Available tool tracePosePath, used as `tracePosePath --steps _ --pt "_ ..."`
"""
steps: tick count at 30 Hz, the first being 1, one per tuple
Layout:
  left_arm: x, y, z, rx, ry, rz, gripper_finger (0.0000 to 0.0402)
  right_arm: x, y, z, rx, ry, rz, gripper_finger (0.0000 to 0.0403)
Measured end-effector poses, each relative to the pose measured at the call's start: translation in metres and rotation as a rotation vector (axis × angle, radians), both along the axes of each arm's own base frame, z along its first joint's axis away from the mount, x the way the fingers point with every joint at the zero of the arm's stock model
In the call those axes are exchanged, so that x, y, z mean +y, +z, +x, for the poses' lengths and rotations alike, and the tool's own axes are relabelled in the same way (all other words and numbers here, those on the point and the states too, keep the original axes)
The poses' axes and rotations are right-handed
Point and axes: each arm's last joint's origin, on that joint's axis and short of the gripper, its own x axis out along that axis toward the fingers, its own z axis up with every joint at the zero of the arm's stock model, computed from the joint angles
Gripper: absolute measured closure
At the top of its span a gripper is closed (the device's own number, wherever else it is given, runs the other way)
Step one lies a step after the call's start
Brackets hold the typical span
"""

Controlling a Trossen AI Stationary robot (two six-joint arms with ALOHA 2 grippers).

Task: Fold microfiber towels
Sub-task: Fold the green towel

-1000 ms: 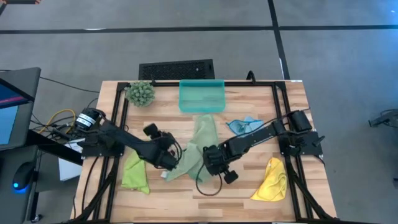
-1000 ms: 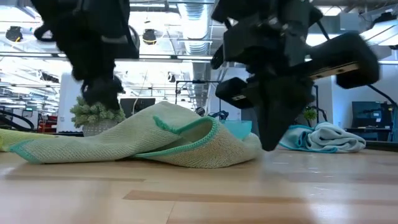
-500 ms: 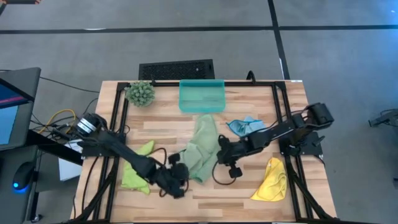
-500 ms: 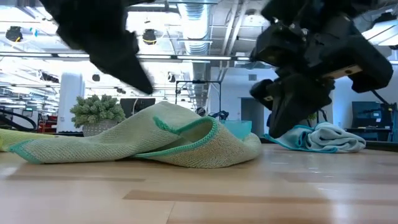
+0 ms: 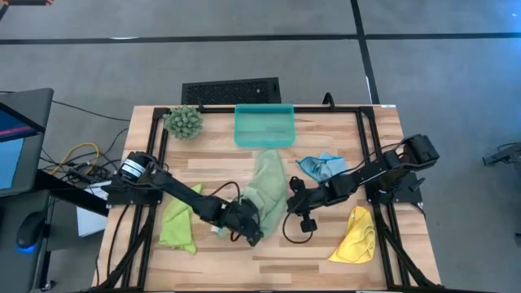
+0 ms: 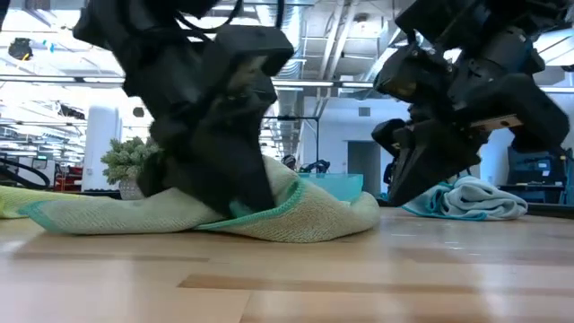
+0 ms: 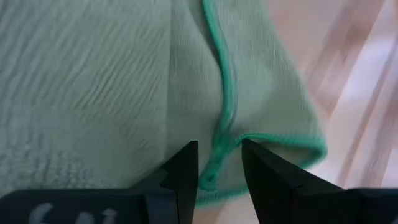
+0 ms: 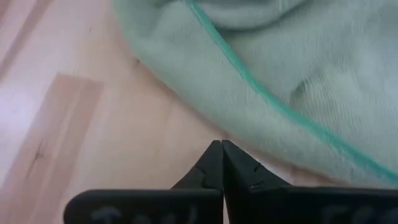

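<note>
Our left fingers (image 7: 186, 171) stand a little apart, straddling the teal-stitched hem of the pale sage green microfibre towel (image 5: 264, 191); in the left wrist view the hem runs between the two tips, and we cannot tell whether they press on it or only bracket it. In the low view the left gripper (image 6: 235, 179) is down on the near side of that cloth (image 6: 323, 211), hiding much of its middle. The right fingers (image 8: 222, 163) are closed tip to tip on nothing, poised over bare wood just beside the sage towel's curved edge (image 8: 261, 87). From above, the right gripper (image 5: 295, 205) sits at the cloth's right side, the left gripper (image 5: 248, 224) at its lower end.

The sage towel lies rumpled in the middle of the wooden bench (image 5: 269, 264), its long axis running from the teal plastic tray (image 5: 264, 126) at the far edge towards the near edge, leaning slightly left at the bottom. Its lower corner is covered by the left arm.

The lime green towel (image 5: 177, 224) lies crumpled to the left, partly under the left arm; the light blue towel (image 5: 319, 164) is bunched to the right, the yellow towel (image 5: 355, 236) heaped near the right front corner. A spiky green plant ball (image 5: 185, 122) sits at the far left
</note>
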Motion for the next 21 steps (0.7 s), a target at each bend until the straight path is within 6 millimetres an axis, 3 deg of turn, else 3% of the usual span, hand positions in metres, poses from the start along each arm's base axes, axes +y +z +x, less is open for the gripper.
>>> tracePosePath --steps 7,11,17,21 --pt "0.003 0.009 0.012 -0.135 -0.016 -0.022 0.0285 0.002 -0.014 -0.001 0.055 0.003 -0.016 0.0382" --pt "0.006 -0.004 0.014 -0.088 -0.025 -0.04 0.0285 0.004 -0.016 -0.001 0.058 0.009 -0.02 0.0385" --pt "-0.001 -0.02 0.029 -0.189 -0.115 -0.143 0.0286 0.003 -0.012 -0.002 0.056 0.011 -0.015 0.0382" --pt "0.0 -0.021 0.03 -0.198 -0.142 -0.113 0.0319 0.003 -0.01 -0.004 0.062 0.013 -0.014 0.0386"
